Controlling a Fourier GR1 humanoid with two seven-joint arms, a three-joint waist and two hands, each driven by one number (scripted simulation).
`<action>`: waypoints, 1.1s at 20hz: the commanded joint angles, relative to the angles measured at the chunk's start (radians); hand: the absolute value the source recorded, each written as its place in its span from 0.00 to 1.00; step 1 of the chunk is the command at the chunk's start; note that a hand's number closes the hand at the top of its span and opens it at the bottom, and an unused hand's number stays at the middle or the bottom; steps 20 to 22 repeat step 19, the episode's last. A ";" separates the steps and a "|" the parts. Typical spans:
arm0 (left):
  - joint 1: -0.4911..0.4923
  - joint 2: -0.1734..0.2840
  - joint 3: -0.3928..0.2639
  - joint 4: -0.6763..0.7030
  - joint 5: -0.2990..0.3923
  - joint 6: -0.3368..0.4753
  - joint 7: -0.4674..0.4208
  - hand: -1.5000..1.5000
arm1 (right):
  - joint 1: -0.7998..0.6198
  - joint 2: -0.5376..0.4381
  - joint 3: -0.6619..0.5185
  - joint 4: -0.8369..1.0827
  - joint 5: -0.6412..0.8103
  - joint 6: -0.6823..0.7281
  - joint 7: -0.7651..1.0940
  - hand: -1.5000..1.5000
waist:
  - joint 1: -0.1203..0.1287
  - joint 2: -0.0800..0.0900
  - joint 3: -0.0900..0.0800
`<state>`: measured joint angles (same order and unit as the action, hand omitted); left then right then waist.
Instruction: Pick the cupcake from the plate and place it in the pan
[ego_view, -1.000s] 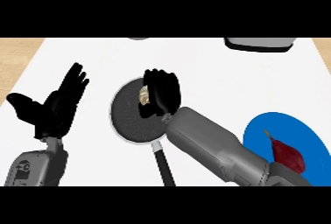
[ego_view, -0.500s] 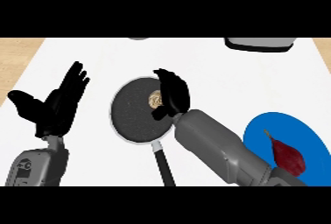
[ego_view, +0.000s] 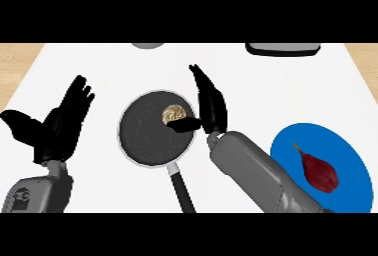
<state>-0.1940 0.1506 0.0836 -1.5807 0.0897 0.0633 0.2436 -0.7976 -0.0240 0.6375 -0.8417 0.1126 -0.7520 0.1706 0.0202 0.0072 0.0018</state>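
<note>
The cupcake (ego_view: 173, 114) lies inside the dark round pan (ego_view: 151, 140), near its upper right rim. My right hand (ego_view: 209, 104) stands just right of the pan with fingers straight and pointing up, open; its thumb reaches toward the cupcake and sits beside it. The blue plate (ego_view: 347, 150) at the right holds only a dark red item (ego_view: 320, 171). My left hand (ego_view: 55, 125) rests open at the left, fingers up.
The pan's black handle (ego_view: 181, 190) points toward the lower edge. A dark tray (ego_view: 283, 48) and a grey round object (ego_view: 148, 45) sit at the far edge of the white counter (ego_view: 103, 65).
My right hand has uncurled from the cupcake and shifted right and up, leaving the cupcake lying in the pan. The left hand has stayed put.
</note>
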 joint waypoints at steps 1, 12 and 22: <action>0.019 0.029 0.040 -0.012 0.009 0.000 -0.001 0.50 | 0.154 -0.041 -0.082 -0.149 -0.105 0.050 -0.161 0.00 | -0.024 -0.008 -0.001; 0.008 -0.004 0.012 0.023 -0.013 0.007 -0.005 0.50 | 0.556 -0.305 -0.174 -0.566 -0.283 0.414 -0.377 0.00 | -0.034 -0.009 -0.002; 0.039 -0.009 0.025 -0.039 -0.007 0.001 0.008 0.50 | 0.629 -0.259 -0.260 -0.630 -0.143 0.455 -0.330 0.00 | -0.021 -0.008 -0.002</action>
